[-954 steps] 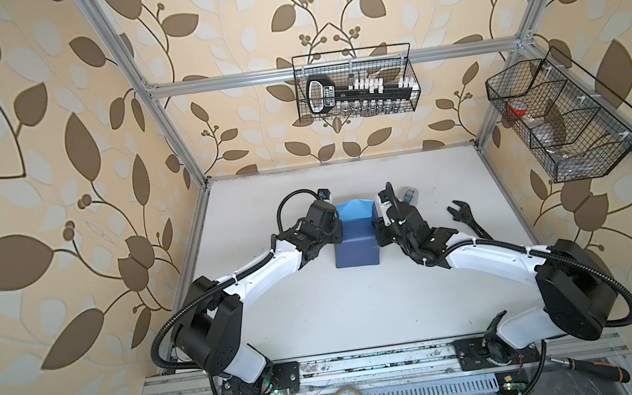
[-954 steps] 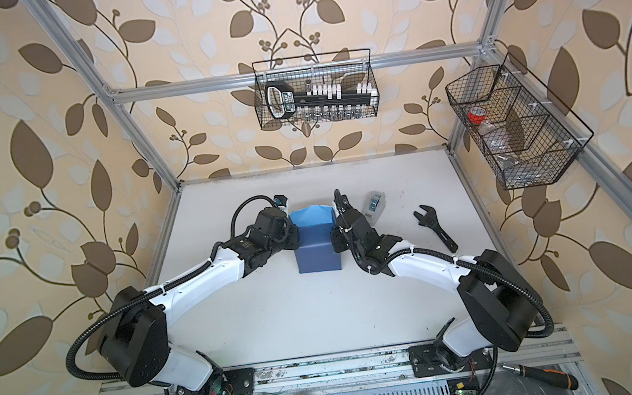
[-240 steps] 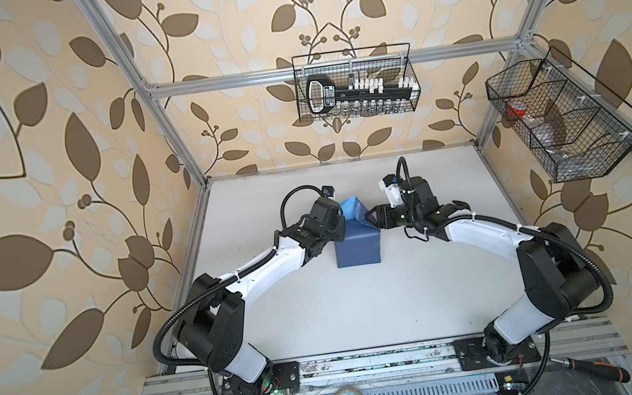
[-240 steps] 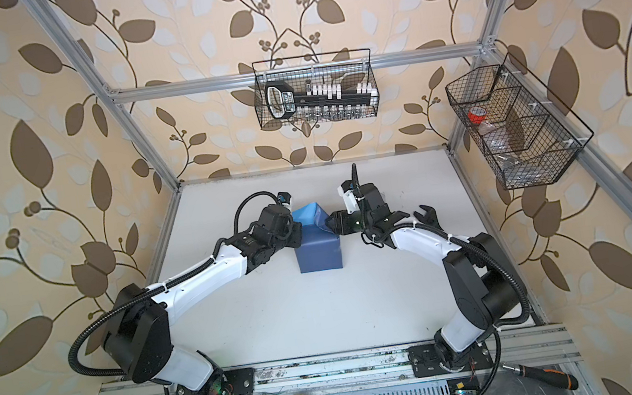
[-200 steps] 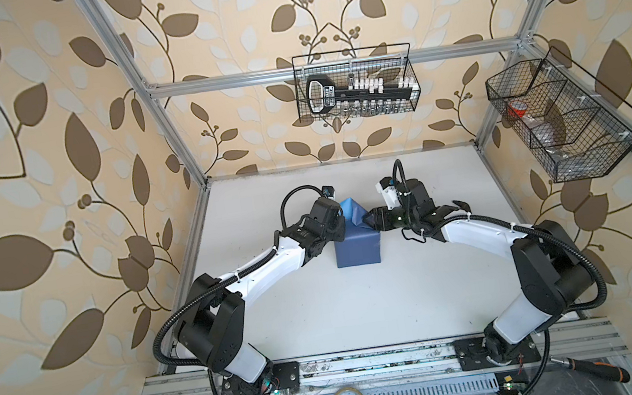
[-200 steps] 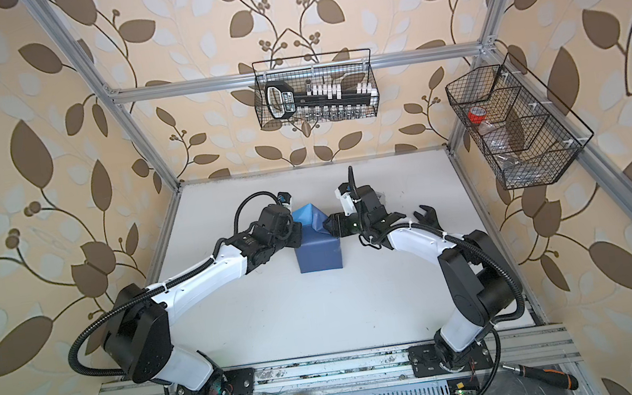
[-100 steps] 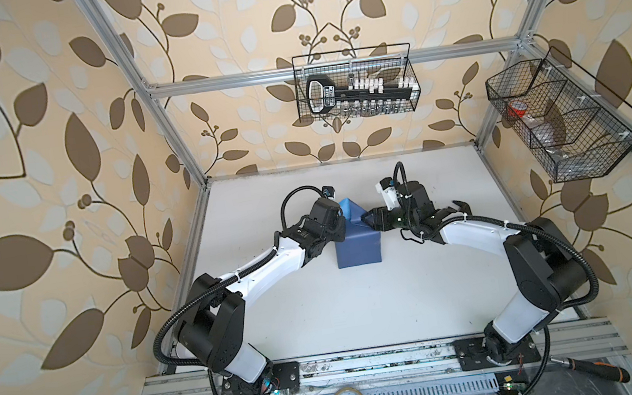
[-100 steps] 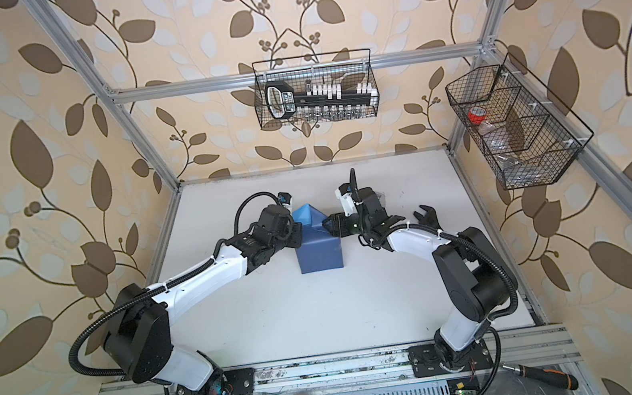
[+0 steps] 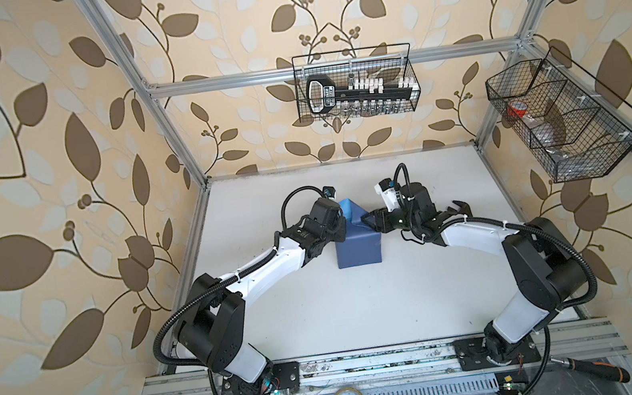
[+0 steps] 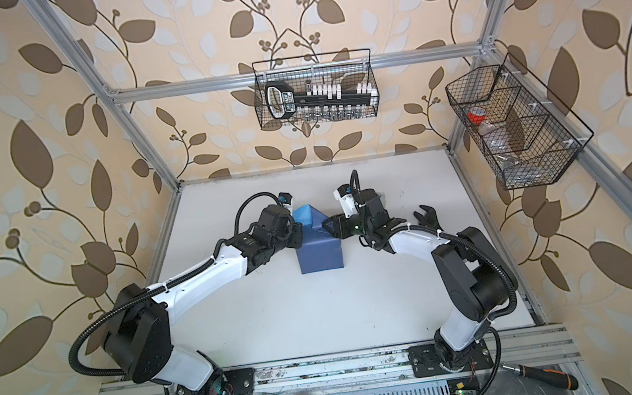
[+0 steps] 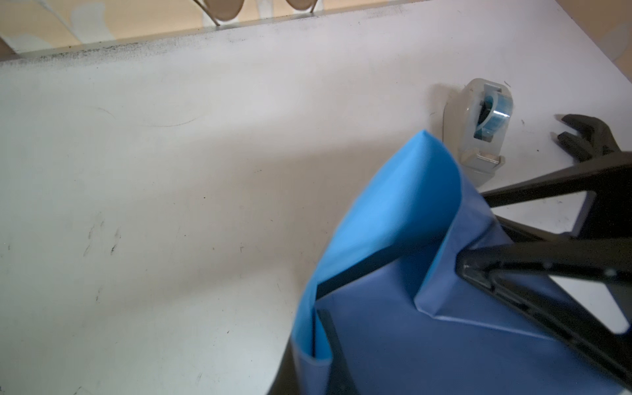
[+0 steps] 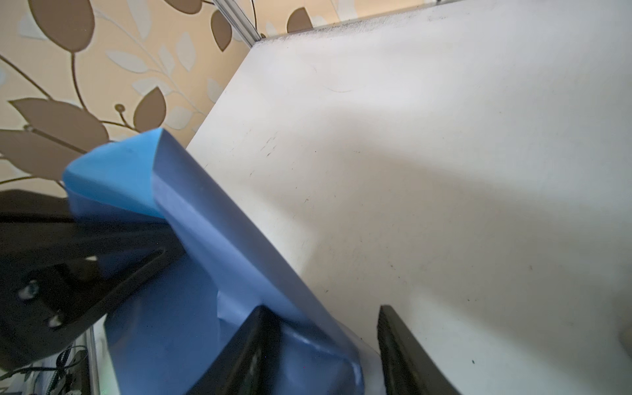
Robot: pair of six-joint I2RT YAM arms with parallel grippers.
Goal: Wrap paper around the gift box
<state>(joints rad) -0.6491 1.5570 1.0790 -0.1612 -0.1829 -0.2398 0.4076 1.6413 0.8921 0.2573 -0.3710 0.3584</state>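
One paper [image 9: 357, 249] covers one gift box; one wrench [image 9: 459, 207] at three o'clock. Left gripper [image 11: 316, 355] pinches paper; right gripper [image 12: 323, 309], jaws apart.

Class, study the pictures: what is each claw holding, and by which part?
The left claw seems to pinch the thin sky-blue wrapping paper by its raised flap's edge. The right claw straddles a fold, jaws apart, gripping nothing.

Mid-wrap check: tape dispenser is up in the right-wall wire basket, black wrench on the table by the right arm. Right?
The tape dispenser is not in the basket: it stands on the table, near the paper and the black wrench, as the left wrist view shows. The wrench is on the table by the right arm.
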